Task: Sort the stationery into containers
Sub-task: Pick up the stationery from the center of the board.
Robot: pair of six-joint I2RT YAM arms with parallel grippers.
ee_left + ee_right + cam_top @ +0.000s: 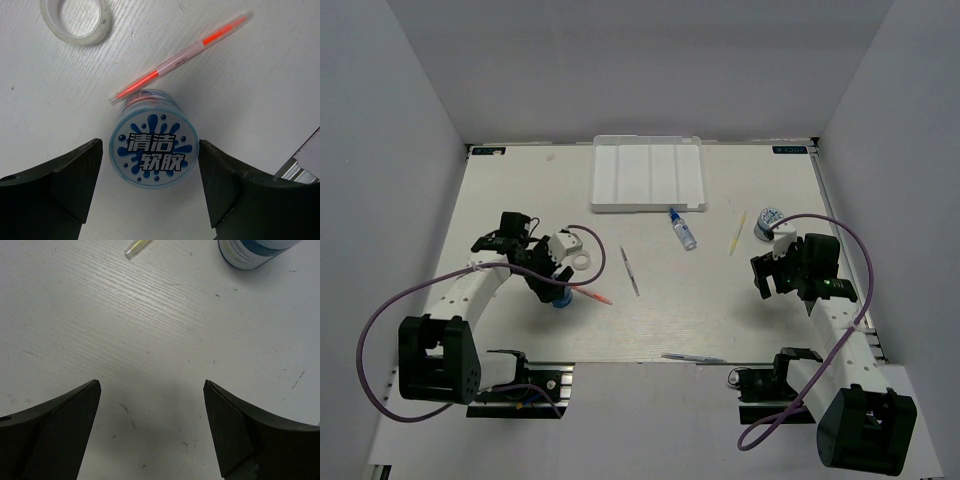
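Note:
My left gripper (558, 290) is open and low over a blue-and-white patterned jar (152, 144). The jar stands on the table between the two fingers, with a small gap on each side (150, 146). A pink pen (182, 59) lies touching the jar's far side, and a white tape ring (75, 20) lies beyond it. My right gripper (761, 277) is open and empty over bare table (151, 390). The second patterned jar (769, 220) and a yellow-green pen (737, 233) lie just beyond it. The white four-compartment tray (648, 172) is at the far middle, and all its compartments look empty.
A clear blue-capped glue bottle (682, 229) lies just in front of the tray. A grey pen (630, 270) lies mid-table. Another thin pen (693, 357) lies along the table's near edge. White walls enclose the table on three sides.

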